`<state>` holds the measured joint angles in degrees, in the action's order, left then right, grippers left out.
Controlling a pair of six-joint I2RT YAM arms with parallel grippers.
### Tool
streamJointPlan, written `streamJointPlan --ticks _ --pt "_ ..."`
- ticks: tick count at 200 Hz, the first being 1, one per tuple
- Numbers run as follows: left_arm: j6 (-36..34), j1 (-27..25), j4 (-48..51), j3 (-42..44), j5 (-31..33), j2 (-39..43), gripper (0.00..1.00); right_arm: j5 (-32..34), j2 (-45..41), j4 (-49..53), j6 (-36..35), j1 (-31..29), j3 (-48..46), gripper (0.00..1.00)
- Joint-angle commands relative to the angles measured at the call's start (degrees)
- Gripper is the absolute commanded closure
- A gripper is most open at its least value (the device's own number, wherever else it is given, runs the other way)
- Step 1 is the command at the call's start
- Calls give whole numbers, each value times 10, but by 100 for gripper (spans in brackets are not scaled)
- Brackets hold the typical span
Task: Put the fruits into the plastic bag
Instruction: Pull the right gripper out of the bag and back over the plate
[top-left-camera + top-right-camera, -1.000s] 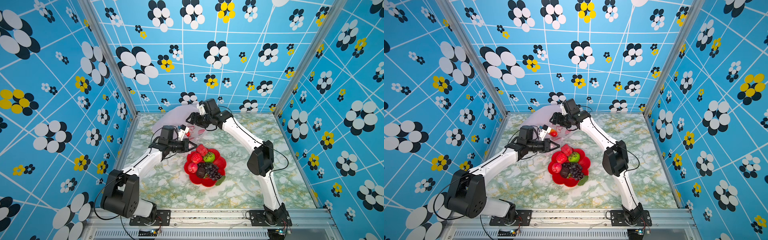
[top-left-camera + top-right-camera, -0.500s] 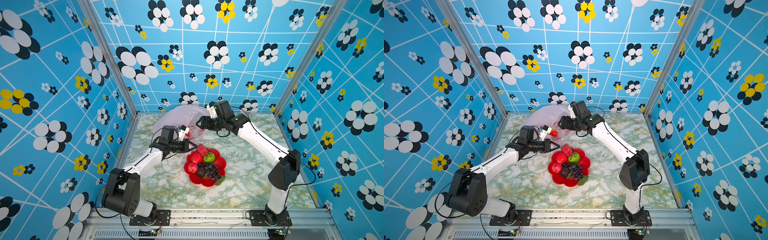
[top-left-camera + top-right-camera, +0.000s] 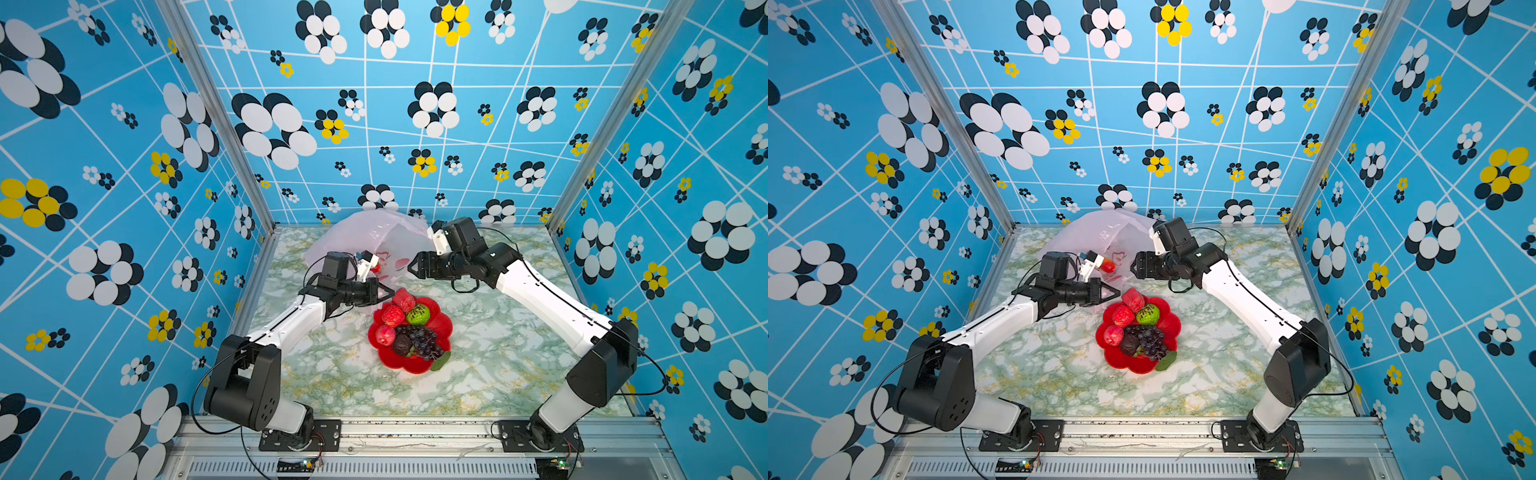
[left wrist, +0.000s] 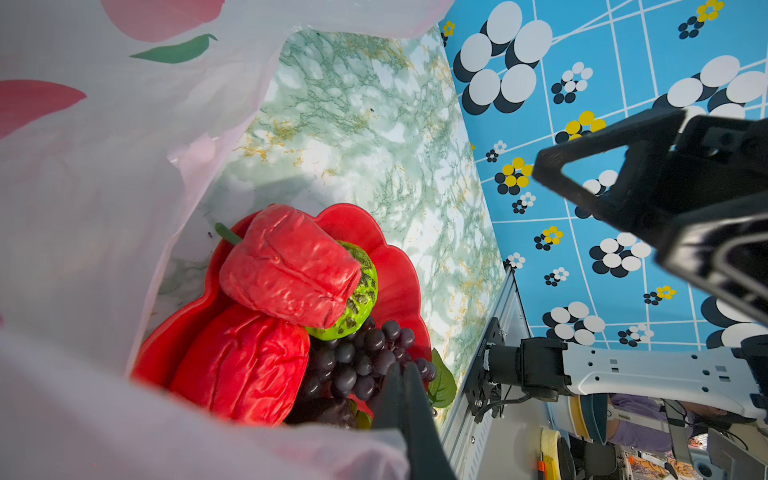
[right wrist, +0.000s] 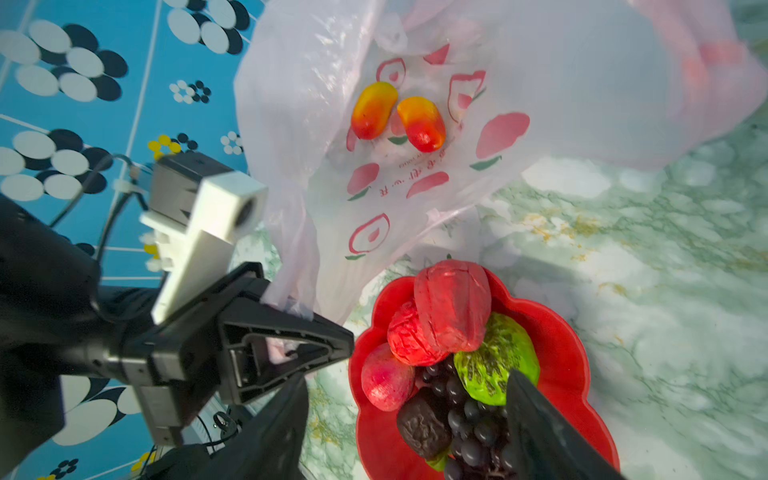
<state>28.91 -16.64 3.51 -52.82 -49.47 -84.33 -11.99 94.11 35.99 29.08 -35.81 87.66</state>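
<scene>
Blue flower-patterned walls [image 3: 374, 124] enclose a brightly lit, green-veined marble tabletop [image 3: 498, 374].

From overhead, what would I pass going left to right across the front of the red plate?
In a top view: left arm's black joint → red apple → dark brown fruit → grape bunch → green leaf → right arm's black joint.

Marble table [image 3: 498, 353]: red plate [image 3: 415, 368], plastic bag [image 3: 374, 232]
</scene>
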Motion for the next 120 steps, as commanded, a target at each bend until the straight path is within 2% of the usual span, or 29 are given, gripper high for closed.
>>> streamJointPlan --ticks 1,59,120 --pt "-10 -6 9 -6 3 -5 100 -5 -17 19 -2 -3 -45 24" --pt "-8 -8 8 -6 2 -5 100 -3 -23 -18 14 -14 -129 22" --pt "-11 -8 11 -7 2 -1 100 9 33 -25 -7 -20 -100 19"
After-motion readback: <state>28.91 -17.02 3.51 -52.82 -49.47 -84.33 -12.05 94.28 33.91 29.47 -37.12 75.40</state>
